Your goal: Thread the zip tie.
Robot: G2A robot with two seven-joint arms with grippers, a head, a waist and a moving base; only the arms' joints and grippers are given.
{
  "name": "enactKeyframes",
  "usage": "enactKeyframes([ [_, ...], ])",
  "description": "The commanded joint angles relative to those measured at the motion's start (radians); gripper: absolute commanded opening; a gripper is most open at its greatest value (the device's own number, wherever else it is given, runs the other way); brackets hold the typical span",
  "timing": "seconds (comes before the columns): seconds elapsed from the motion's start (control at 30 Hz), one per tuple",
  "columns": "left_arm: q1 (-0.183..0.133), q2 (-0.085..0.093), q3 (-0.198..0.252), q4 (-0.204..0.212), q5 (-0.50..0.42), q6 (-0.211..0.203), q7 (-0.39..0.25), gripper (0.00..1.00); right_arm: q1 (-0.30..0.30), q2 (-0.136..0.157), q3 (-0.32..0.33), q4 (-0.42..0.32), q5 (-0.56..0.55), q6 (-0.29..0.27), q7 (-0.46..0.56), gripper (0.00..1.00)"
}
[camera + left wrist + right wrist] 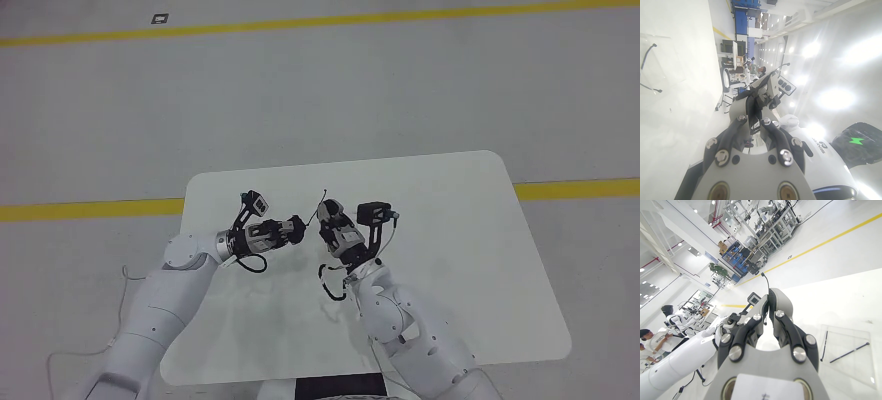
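The left gripper (752,95) sat with jaws pressed together, tip aimed at its partner, probably to meet the zip tie (767,281); whether it held anything was unclear. Just right of it, the right gripper (769,299) pinched the zip tie above the table (450,200), head standing clear for threading.

zip tie (767,281) sits in right end effector (769,299).
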Motion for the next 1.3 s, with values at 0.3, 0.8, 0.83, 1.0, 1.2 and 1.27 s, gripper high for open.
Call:
enactKeyframes([
  [0.3,0.000,0.000,0.000,0.000,0.000,0.000,0.000,0.00,-0.004,-0.002,-0.004,0.007,-0.030,0.015,-0.003,0.00],
  [0.8,0.000,0.000,0.000,0.000,0.000,0.000,0.000,0.00,-0.006,-0.003,-0.011,0.009,-0.058,-0.020,0.015,0.00],
  [0.83,0.000,0.000,0.000,0.000,0.000,0.000,0.000,0.00,-0.006,-0.003,-0.012,0.010,-0.062,-0.022,0.019,0.00],
  [1.0,0.000,0.000,0.000,0.000,0.000,0.000,0.000,0.00,-0.004,-0.003,-0.014,0.016,-0.075,-0.014,0.027,0.00],
  [1.2,0.000,0.000,0.000,0.000,0.000,0.000,0.000,0.00,-0.001,-0.005,-0.015,0.017,-0.073,-0.020,0.030,0.00],
  [1.27,0.000,0.000,0.000,0.000,0.000,0.000,0.000,0.00,-0.001,-0.005,-0.015,0.016,-0.071,-0.032,0.030,0.00],
])
